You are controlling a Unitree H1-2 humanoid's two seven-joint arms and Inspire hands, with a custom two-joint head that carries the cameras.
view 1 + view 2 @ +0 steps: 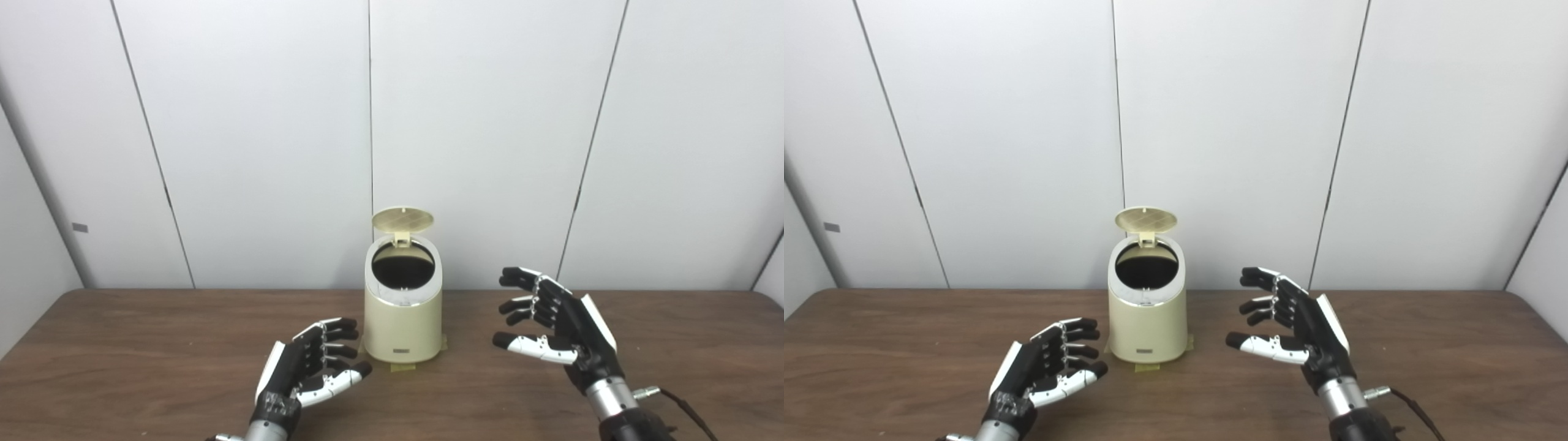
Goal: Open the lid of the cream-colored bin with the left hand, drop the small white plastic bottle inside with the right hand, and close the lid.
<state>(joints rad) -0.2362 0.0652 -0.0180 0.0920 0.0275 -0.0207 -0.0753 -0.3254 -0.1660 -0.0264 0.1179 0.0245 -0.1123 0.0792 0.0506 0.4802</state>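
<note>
— How many bins?
— One cream-colored bin (402,318), mid-table toward the far edge, its round lid (402,220) standing upright at the back, dark mouth showing.
— Hands?
— Two. The left hand (309,364) hovers near-left of the bin, fingers spread, holding nothing. The right hand (554,318) hovers to the right, fingers wide, empty.
— Underneath?
— One brown wooden table (122,343).

You can see two robot hands. The left hand (309,366) is mostly black, with a white plate on its back and a white thumb with a black tip. Small silver bits show along its fingers. Its wrist is shiny grey metal. The right hand (560,327) looks the same: black fingers, white back, white thumb, silver wrist. A small metal plug and a dark cable (686,407) stick out beside that wrist.
</note>
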